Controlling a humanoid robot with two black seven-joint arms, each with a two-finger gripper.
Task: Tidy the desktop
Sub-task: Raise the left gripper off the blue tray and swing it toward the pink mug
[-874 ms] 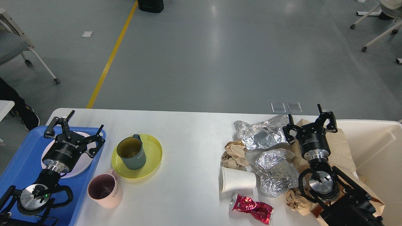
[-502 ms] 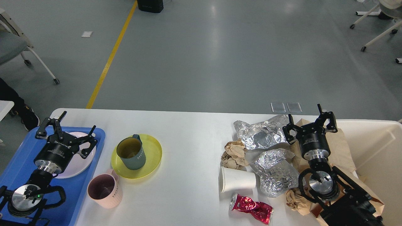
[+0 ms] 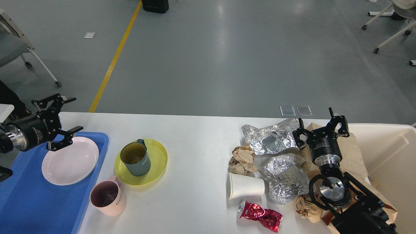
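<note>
The white desktop (image 3: 195,136) spans the view. On its left half sit a yellow plate (image 3: 156,162) bearing a dark green mug (image 3: 135,159), and a pink mug (image 3: 107,198) near the front. On its right half lie two crumpled foil sheets (image 3: 271,138), brown paper wads (image 3: 242,159), a tipped white paper cup (image 3: 245,186) and a crushed red can (image 3: 261,216). My left gripper (image 3: 70,115) hangs open and empty above the tray's far corner. My right gripper (image 3: 320,123) stands open and empty over brown paper beside the foil.
A blue tray (image 3: 29,201) at the left holds a pale pink plate (image 3: 70,160). A cream bin (image 3: 390,156) stands at the right edge, with brown paper bag pieces (image 3: 352,156) draped at its rim. Office chairs stand on the grey floor beyond.
</note>
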